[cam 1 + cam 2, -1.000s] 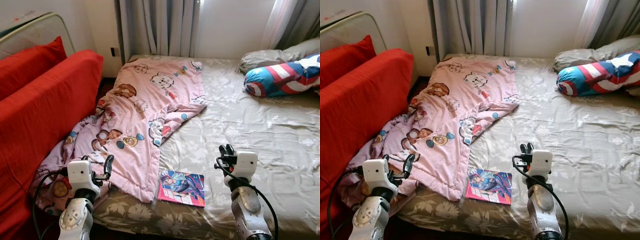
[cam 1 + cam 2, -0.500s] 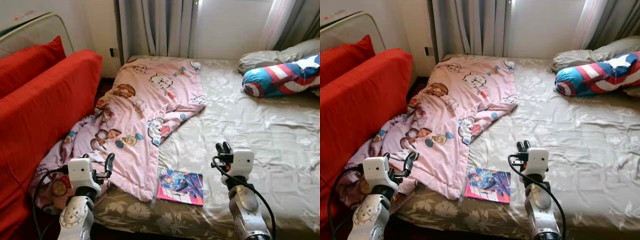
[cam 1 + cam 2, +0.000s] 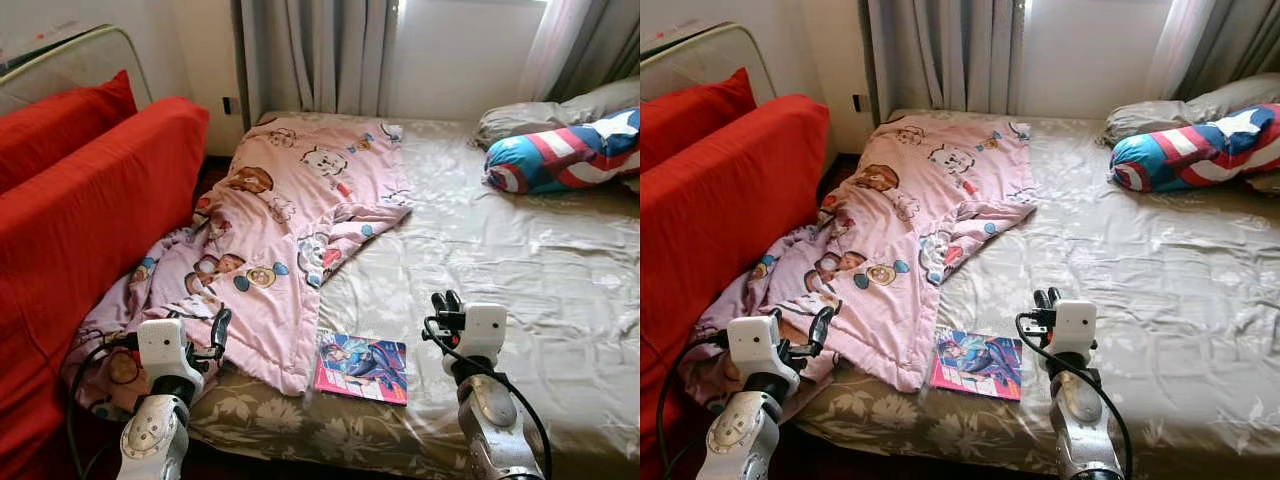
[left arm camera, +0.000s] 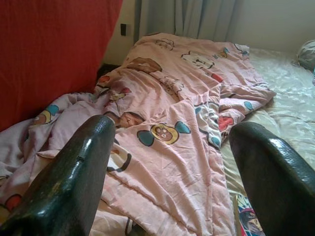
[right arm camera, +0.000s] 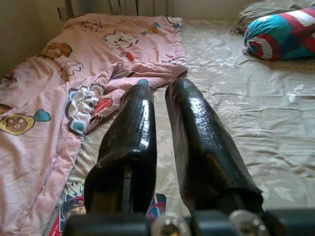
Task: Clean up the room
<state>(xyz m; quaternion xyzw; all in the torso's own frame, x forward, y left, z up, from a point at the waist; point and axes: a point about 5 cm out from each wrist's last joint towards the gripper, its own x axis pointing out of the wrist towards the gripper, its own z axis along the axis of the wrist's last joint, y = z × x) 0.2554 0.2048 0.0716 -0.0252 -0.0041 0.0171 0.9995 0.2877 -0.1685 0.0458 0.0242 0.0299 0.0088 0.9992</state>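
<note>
Tidying appears not begun. The crumpled pink cartoon-print quilt (image 3: 280, 240) sprawls ahead of the left gripper (image 4: 172, 172), fingers wide apart and empty. The colourful glossy comic book (image 3: 362, 367) lies just beside the right gripper (image 5: 160, 142), fingers nearly together, holding nothing.

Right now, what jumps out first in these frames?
The pink cartoon blanket sprawls over the left side of the bed and slides off toward the red sofa. A colourful book lies at the near edge between the open left gripper and shut right gripper; a star-striped pillow sits far right.
</note>
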